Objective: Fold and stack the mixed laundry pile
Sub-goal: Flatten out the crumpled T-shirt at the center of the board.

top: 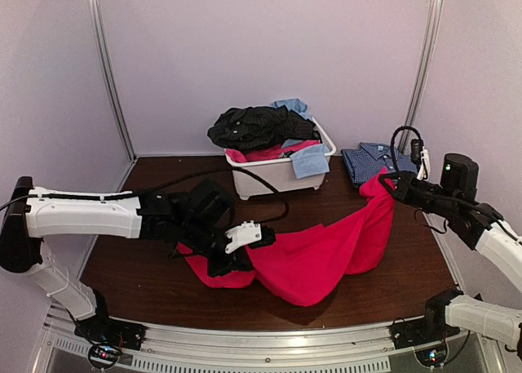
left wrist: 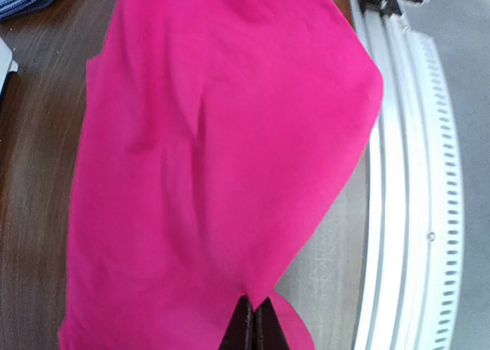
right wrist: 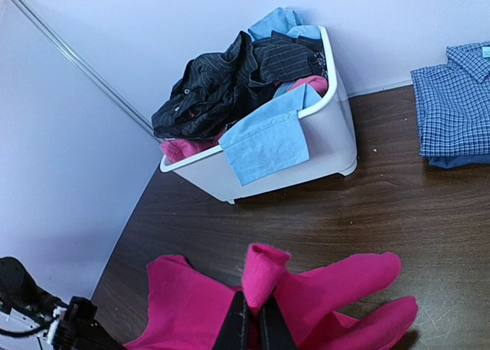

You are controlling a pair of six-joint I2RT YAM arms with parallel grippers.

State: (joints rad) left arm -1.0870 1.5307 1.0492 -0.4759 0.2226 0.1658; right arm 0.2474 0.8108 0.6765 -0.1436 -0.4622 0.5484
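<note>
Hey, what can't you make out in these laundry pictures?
Inside the tub: lower layers, covered by the black shirt in the overhead and right wrist views.
What the pink garment is: bunched and draped in every view.
The left gripper: cut off by the bottom edge in its wrist view, though in plain view overhead.
The checked shirt: cut off by the right edge in the right wrist view.

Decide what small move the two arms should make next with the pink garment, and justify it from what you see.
The left gripper and right gripper are both shut on the pink garment, which sags bunched onto the table, so probably draw them apart to spread it.
</note>
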